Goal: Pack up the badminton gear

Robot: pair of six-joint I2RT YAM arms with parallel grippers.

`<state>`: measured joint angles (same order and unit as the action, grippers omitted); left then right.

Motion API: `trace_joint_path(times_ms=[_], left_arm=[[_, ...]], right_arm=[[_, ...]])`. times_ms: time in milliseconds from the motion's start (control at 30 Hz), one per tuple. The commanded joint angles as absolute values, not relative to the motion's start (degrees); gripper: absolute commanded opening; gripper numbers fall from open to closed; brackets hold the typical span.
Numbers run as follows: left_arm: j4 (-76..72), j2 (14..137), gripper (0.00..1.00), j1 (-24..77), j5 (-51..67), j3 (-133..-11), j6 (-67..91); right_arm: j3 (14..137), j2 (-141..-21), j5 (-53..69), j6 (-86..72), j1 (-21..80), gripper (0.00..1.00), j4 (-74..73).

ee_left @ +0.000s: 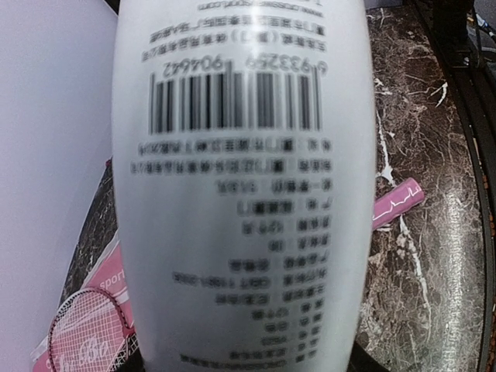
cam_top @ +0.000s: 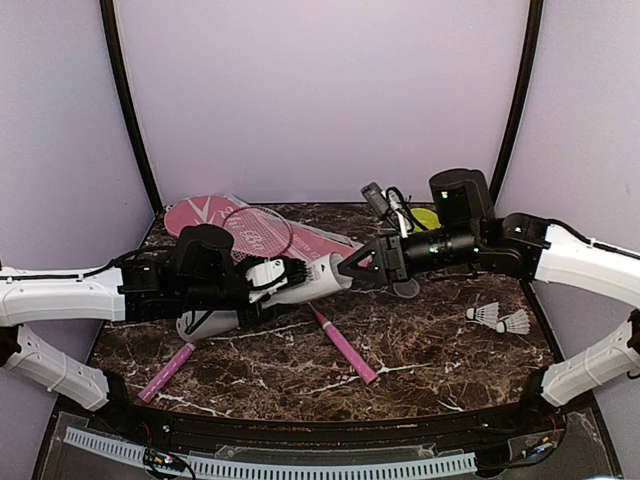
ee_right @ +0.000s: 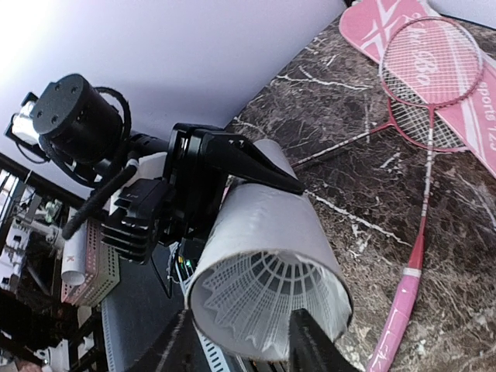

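"Looking at the left claw, what is it holding?"

"The tall white tube. The claw is clamped round its middle. The tube lies sideways, up above the table."

"And the right claw?"

"It is right at the tube's open end. Its two fingers are spread apart and hold nothing."

"Is something inside the tube?"

"Yes, a white shuttlecock sits just inside the mouth, feathers facing out."

"Where are the others?"

"Two more shuttlecocks lie side by side on the table, well past the tube's open end."

"And the rackets?"

"Their red-pink heads rest behind the tube, on top of the pink cover. One pink handle lies on the near side of the tube, below its open end. The other handle lies on the near side too, by the tube's other end."

"I see a bit of green."

"That is a small green bowl, behind the tube's open end, half hidden by the right arm."
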<state>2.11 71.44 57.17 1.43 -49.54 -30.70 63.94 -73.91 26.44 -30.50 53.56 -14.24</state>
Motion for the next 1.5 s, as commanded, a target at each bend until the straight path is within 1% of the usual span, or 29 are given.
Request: trace_joint_path(times_ms=[0,100,167,333,433,567,667,867,1000,1100,1367,1467], left_arm=[[-0.2,69.3,0.56,56.6,-2.7,-48.3,-32.4],[-0.2,69.3,0.56,56.2,-2.7,-48.5,-32.3],[-0.2,69.4,0.56,56.2,-2.6,-48.5,-32.2],[-0.1,69.3,0.56,56.2,-1.3,-48.6,-32.0],[0.0,69.3,0.56,56.2,-1.0,-48.8,-32.0],[0.1,69.1,0.56,56.2,-0.6,-48.8,-31.8],[0.1,69.1,0.56,56.2,-0.5,-48.8,-31.7],[0.2,69.2,0.56,56.2,-0.1,-48.9,-31.6],[0.2,69.2,0.56,56.2,-0.2,-48.9,-31.6],[0.2,69.1,0.56,56.2,-0.2,-48.9,-31.6],[0.2,69.4,0.56,56.2,0.1,-49.0,-31.6],[0.2,69.6,0.56,56.1,0.2,-49.0,-31.5]], right_arm=[[65.3,-67.2,18.0,-27.3,53.1,0.52,-19.2],[63.1,-62.9,12.7,-27.7,50.3,0.64,-20.2],[59.8,-60.2,9.7,-29.8,46.1,0.69,-20.5],[52.0,-56.9,4.1,-37.5,30.5,0.7,-25.8],[46.3,-56.6,4.5,-39.4,20.5,0.69,-28.7],[39.8,-56.3,5.4,-39.4,9.1,0.68,-28.9],[36.9,-55.5,3.6,-39.5,3.3,0.67,-28.4],[32.4,-57.8,3.1,-37.3,-3.3,0.67,-24.3],[30.9,-60.9,5.4,-36.3,-5.6,0.59,-21.9],[30.1,-62.0,5.6,-35.7,-5.8,0.55,-21.1],[27.7,-62.2,8.8,-35.7,-5.9,0.36,-18.6],[27.0,-62.1,10.4,-36.2,-5.9,0.27,-17.8]])
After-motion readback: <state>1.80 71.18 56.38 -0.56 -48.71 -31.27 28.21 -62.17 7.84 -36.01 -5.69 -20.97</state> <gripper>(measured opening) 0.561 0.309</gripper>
